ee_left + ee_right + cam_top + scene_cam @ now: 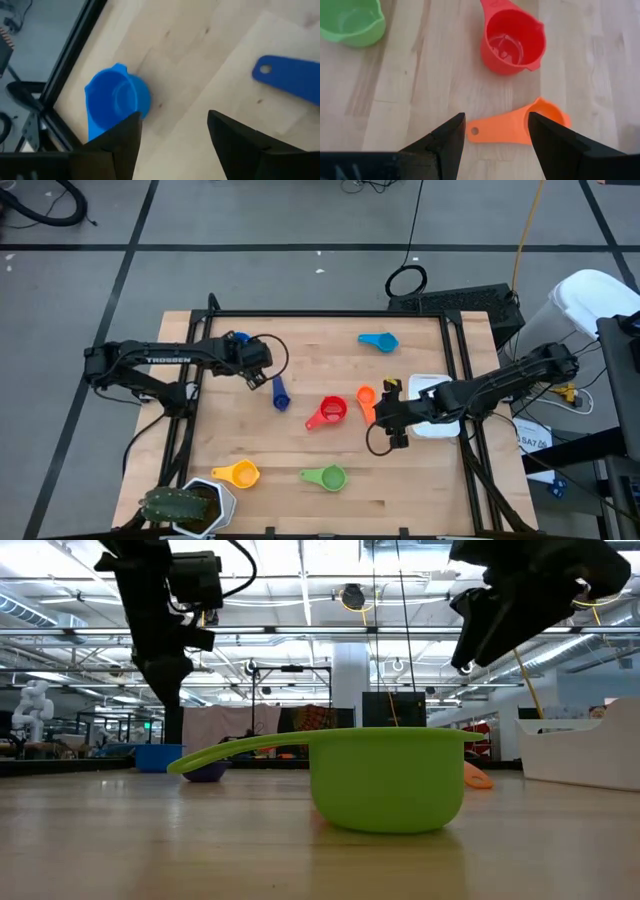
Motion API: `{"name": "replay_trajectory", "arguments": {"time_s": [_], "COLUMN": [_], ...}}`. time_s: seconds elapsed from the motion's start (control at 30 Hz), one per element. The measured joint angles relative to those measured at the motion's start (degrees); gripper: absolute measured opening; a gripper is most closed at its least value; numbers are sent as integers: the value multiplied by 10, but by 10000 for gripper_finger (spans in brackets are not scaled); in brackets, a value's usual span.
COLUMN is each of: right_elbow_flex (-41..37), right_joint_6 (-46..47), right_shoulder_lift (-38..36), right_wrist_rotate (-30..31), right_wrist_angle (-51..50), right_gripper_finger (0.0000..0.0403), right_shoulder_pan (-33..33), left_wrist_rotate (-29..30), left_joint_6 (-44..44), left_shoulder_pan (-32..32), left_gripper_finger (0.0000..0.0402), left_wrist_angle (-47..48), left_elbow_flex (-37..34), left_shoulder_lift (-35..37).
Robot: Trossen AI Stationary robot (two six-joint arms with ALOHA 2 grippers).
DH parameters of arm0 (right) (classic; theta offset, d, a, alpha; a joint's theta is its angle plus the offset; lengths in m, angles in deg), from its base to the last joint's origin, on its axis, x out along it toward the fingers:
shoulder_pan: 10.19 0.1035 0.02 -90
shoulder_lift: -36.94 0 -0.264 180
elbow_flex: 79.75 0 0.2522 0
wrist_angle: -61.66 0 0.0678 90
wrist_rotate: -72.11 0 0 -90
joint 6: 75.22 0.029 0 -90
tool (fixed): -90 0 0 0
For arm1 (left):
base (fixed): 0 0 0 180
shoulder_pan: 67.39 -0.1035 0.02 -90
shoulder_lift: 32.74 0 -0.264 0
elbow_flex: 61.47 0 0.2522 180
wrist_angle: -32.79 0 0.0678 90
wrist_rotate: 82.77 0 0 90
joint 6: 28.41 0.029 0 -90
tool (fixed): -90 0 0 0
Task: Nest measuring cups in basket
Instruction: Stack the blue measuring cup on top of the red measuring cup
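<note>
Several plastic measuring cups lie apart on the wooden table: blue (238,338), light blue (378,340), dark blue (281,393), red (330,412), orange (366,400), yellow (238,473) and green (326,477). The white basket (432,386) sits by the table's right edge, partly under my right arm. My left gripper (172,130) is open above bare wood between the blue cup (117,100) and the dark blue cup's handle (290,80). My right gripper (495,125) is open, raised over the orange cup's handle (492,131); the red cup (512,42) lies just beyond it.
A white hexagonal pot with a green plant (190,505) stands at the near left corner. A black frame rail (330,313) runs along the table's edges. In the low view the green cup (385,780) is close to the camera and both arms hang well above the tabletop.
</note>
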Motion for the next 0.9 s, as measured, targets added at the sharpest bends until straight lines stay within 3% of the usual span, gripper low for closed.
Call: {"name": "replay_trajectory", "arguments": {"time_s": [0.53, 0.9], "right_elbow_flex": [0, 0], "right_joint_6": [18, 29], "right_shoulder_lift": [-20, -20], "right_wrist_rotate": [0, 1], "right_wrist_angle": [-15, -18], "right_gripper_finger": [210, 210], "right_shoulder_pan": [15, 16], "left_wrist_rotate": [8, 46], "left_joint_6": [-5, 10], "left_shoulder_pan": [-40, -42], "left_gripper_finger": [244, 239], "left_wrist_angle": [23, 17], "left_elbow_flex": [0, -1], "left_shoulder_lift": [-83, -85]}}
